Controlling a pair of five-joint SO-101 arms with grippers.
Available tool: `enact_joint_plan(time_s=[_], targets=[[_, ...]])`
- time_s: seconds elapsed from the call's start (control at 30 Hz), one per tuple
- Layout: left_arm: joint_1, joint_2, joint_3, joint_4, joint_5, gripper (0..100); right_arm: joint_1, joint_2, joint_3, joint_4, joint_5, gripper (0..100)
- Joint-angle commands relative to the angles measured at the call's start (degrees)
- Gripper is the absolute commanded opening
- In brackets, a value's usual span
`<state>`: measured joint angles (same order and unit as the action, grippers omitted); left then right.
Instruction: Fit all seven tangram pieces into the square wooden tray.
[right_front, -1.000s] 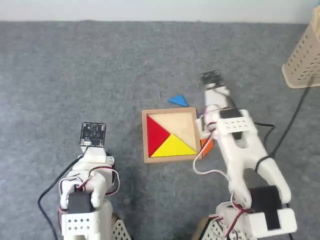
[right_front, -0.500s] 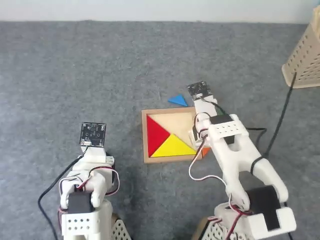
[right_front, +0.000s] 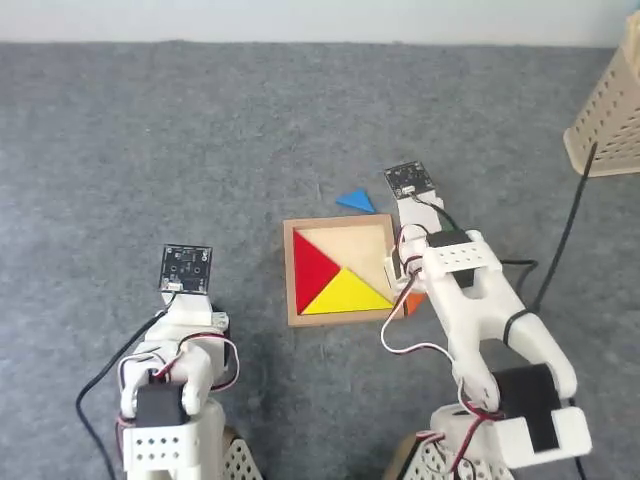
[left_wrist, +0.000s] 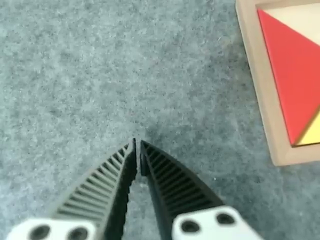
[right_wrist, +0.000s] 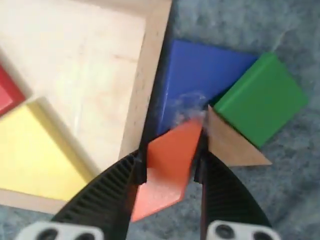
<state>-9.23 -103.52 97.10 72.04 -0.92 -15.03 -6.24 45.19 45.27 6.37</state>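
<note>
The square wooden tray (right_front: 290, 272) lies mid-table with a red triangle (right_front: 312, 268) and a yellow triangle (right_front: 346, 293) in it. A small blue triangle (right_front: 355, 201) lies just beyond its far edge. My right arm (right_front: 450, 262) hangs over the tray's right rim (right_wrist: 150, 85). There my right gripper (right_wrist: 169, 155) is shut on an orange piece (right_wrist: 162, 182) resting on the carpet. Touching it are a blue piece (right_wrist: 200, 80), a green square (right_wrist: 260, 100) and a tan triangle (right_wrist: 232, 147). My left gripper (left_wrist: 137, 146) is shut with nothing in it, over bare carpet left of the tray (left_wrist: 260, 100).
A beige perforated basket (right_front: 610, 100) stands at the back right, with a black cable (right_front: 570, 235) running from it towards the right arm. The left arm (right_front: 170, 370) sits at the front left. Grey carpet covers the whole table.
The right arm has moved only a little, its gripper staying at the tray's right rim. The left arm has not moved.
</note>
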Motion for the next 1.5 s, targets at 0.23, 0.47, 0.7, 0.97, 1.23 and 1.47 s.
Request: enact_joint_plan(time_s=[0.23,0.47,0.7,0.97,1.23,1.47], targets=[[0.3,-1.1,-0.6,0.4,-0.1,2,3.8,-0.6,-1.1,6.5,0.0,16.6],[0.3,-1.1,-0.6,0.4,-0.1,2,3.8,-2.2,-0.9,6.8,2.6,16.7],[0.3,-1.1,-0.6,0.4,-0.1,2,-0.2,-6.5,4.2,3.9,6.3,15.8],[0.3,-1.1,-0.6,0.4,-0.1,2,-0.9,-5.4,4.9,4.0,6.2,0.6],[0.3,-1.1,-0.6,0.4,-0.1,2,2.2,-15.1,5.4,7.3,6.2,0.6],[0.3,-1.1,-0.6,0.4,-0.1,2,-2.6,-23.0,3.5,8.1,6.7,0.6]])
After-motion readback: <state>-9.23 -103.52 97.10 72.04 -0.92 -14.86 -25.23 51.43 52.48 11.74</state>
